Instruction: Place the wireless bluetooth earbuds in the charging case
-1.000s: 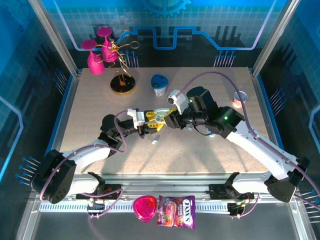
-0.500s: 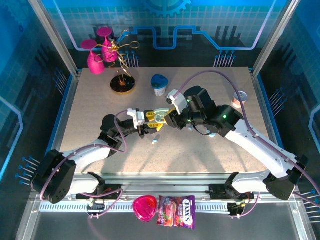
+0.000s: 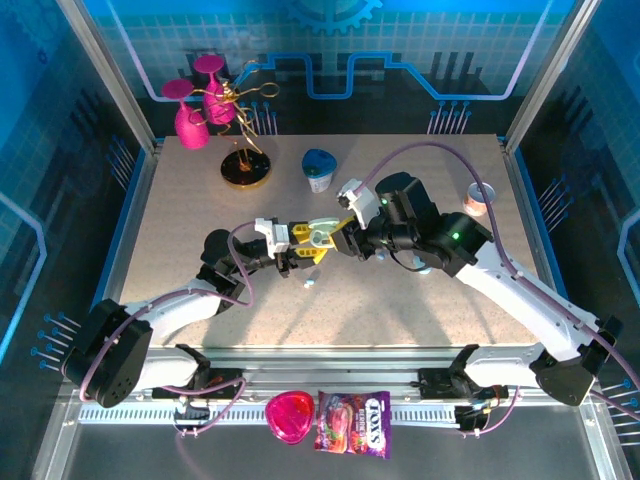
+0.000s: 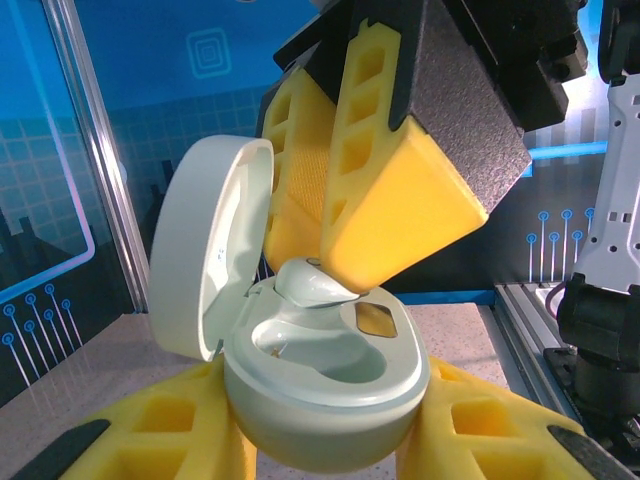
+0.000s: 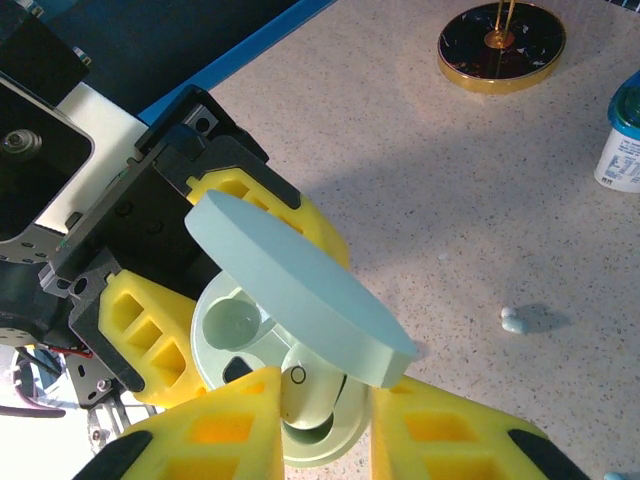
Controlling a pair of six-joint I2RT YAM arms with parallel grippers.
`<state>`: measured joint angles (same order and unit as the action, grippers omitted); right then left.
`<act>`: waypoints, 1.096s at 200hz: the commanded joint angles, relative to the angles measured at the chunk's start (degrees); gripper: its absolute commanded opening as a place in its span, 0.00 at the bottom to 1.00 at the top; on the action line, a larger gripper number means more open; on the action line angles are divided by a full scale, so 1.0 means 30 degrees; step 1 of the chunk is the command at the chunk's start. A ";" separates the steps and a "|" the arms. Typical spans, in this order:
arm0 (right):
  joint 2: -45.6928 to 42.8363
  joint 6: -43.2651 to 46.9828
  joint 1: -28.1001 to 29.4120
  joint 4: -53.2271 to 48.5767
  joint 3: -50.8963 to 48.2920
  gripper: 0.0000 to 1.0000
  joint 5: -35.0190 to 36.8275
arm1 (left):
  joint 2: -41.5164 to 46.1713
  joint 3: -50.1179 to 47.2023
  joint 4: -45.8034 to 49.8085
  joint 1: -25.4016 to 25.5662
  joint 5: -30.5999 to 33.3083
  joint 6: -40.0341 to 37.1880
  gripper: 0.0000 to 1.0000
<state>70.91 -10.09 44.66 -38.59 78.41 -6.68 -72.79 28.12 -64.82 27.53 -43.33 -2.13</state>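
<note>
Over open case (image 4: 330,400), right end effector (image 5: 322,400) pinches earbud (image 4: 315,283) at socket.

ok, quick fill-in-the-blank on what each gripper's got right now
1. The left gripper is shut on the ___.
2. Its lid stands ___.
3. The right gripper pinches an earbud; a loose earbud lies on the ___.

Missing: case; open; table.

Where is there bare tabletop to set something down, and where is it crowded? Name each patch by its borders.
Free: the near strip between left arm and right arm, right of the loose earbud; the left side from the gold stand to the left arm. Crowded: the centre, around the charging case.
</note>
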 commanded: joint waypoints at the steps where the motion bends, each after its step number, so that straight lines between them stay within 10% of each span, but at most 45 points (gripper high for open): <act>1: -0.0597 -0.0183 -0.0215 0.0669 0.0138 0.22 -0.0469 | -0.0373 0.0134 0.0404 -0.0103 -0.0226 -0.0448 0.32; 156: -0.0510 -0.0315 -0.0292 -0.0035 0.0970 0.22 0.0480 | -0.0842 0.0214 0.1255 -0.0094 -0.0104 -0.0526 0.32; 219: 0.0833 -0.1712 0.0053 -0.3427 0.2841 0.41 0.2327 | -0.0499 0.0730 0.2556 -0.0096 0.0242 -0.0136 0.31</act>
<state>71.35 -12.12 44.51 -42.06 82.78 -3.84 -75.02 28.34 -59.57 27.49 -43.29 -2.92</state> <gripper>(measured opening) 0.374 0.338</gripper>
